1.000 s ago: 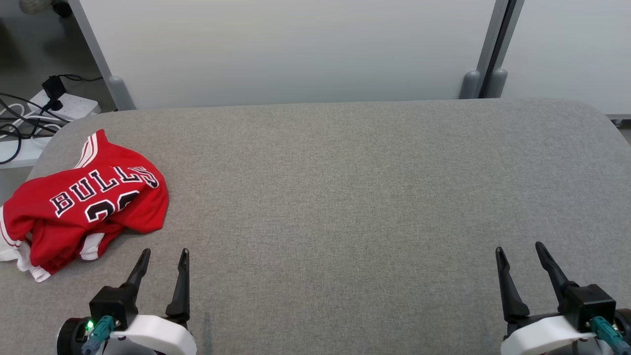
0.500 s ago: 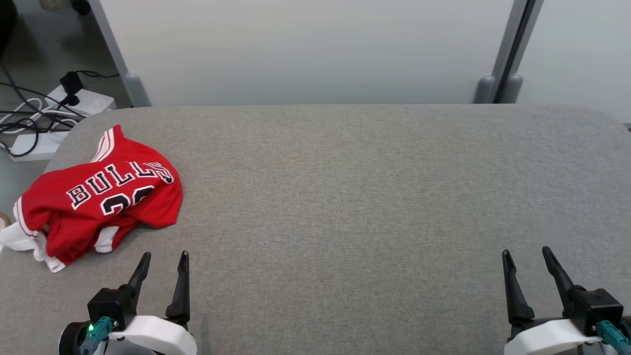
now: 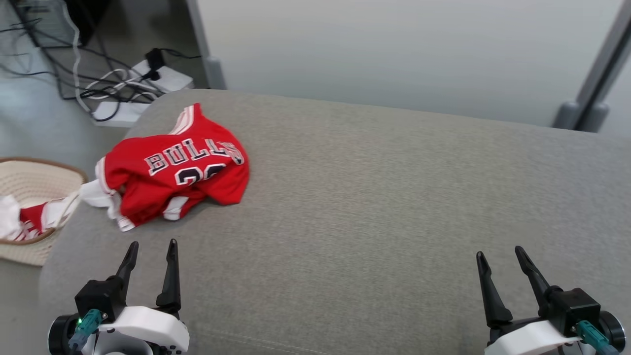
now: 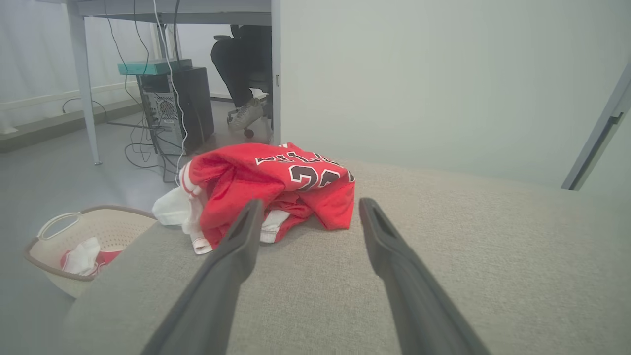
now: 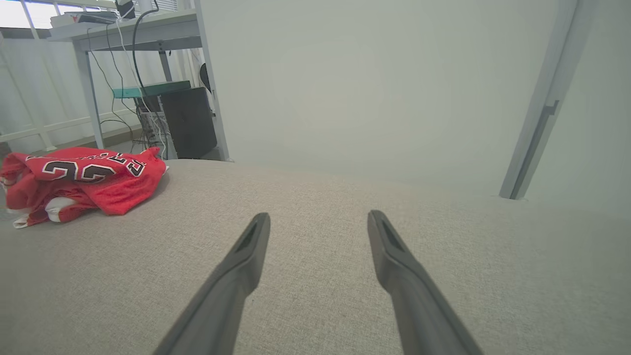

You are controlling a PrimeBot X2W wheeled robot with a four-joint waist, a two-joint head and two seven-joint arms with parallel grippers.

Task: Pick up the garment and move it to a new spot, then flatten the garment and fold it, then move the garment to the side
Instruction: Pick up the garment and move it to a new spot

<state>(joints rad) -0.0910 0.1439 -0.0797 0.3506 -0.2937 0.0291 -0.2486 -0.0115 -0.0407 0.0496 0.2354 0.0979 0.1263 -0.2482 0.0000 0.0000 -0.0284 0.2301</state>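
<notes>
A crumpled red basketball jersey (image 3: 172,167) with white trim and dark lettering lies near the left end of the grey fabric table (image 3: 374,197); the left wrist view has the jersey (image 4: 266,187) just beyond the fingertips, and the right wrist view has the jersey (image 5: 84,182) at far left. My left gripper (image 3: 152,244) hovers open at the table's near left, a short way in front of the jersey and apart from it. At the near right, my right gripper (image 3: 499,252) is open, with bare table ahead of it. Both hold nothing.
A cream basket (image 3: 29,197) holding red and white cloth stands on the floor off the table's left edge. Power strips and cables (image 3: 128,88) lie on the floor at the back left. A white partition wall (image 3: 394,49) runs behind the table. A seated person's foot (image 4: 244,114) is near a desk.
The head camera has turned left, so the jersey now sits further right in the picture and the basket has come into view. Both grippers remain open in the same stance.
</notes>
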